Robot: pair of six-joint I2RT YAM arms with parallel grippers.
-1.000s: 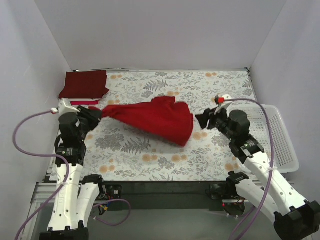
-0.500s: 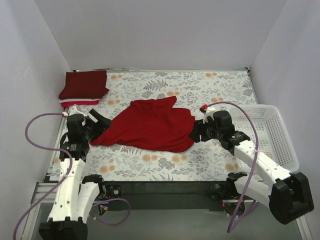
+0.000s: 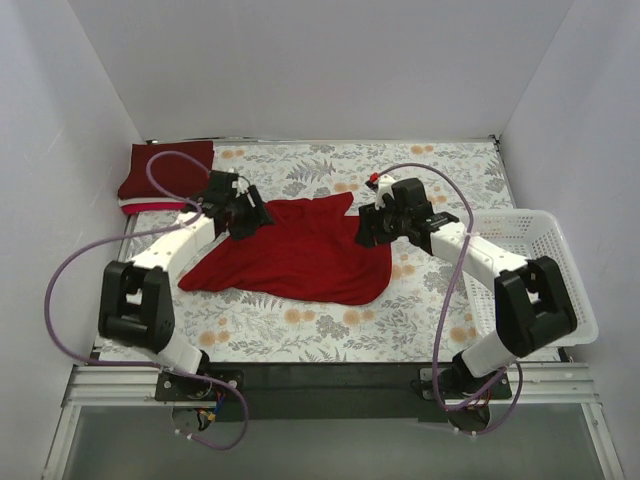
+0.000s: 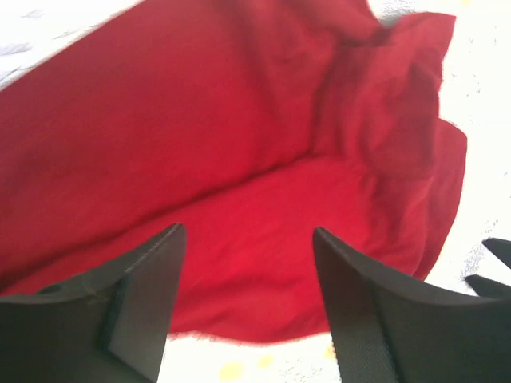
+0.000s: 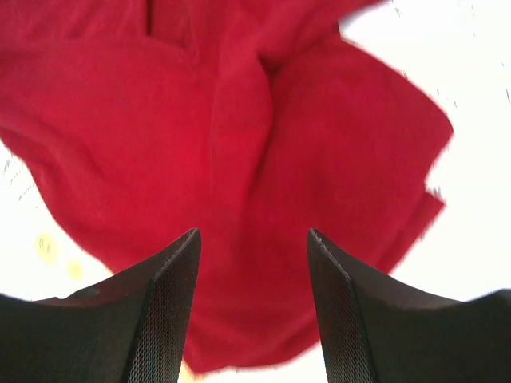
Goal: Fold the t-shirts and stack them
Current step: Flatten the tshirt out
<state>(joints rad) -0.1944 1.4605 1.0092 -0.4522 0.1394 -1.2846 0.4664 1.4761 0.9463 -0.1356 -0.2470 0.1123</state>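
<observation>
A bright red t-shirt [image 3: 300,255] lies crumpled and spread on the floral table top. It fills the left wrist view [image 4: 239,159] and the right wrist view [image 5: 239,144]. My left gripper [image 3: 250,222] is open and empty over the shirt's upper left edge. My right gripper [image 3: 368,230] is open and empty over the shirt's upper right edge. A folded dark maroon t-shirt [image 3: 168,168] lies on top of folded white and pinkish-red cloth [image 3: 150,206] at the far left corner.
A white plastic lattice basket [image 3: 545,270] sits at the table's right edge. White walls close in the left, back and right. The floral table cover [image 3: 300,330] shows in front of the shirt.
The shirt was held up stretched by the left gripper, then dropped onto the table. The left gripper let go, and both arms reached farther back over the shirt's upper corners.
</observation>
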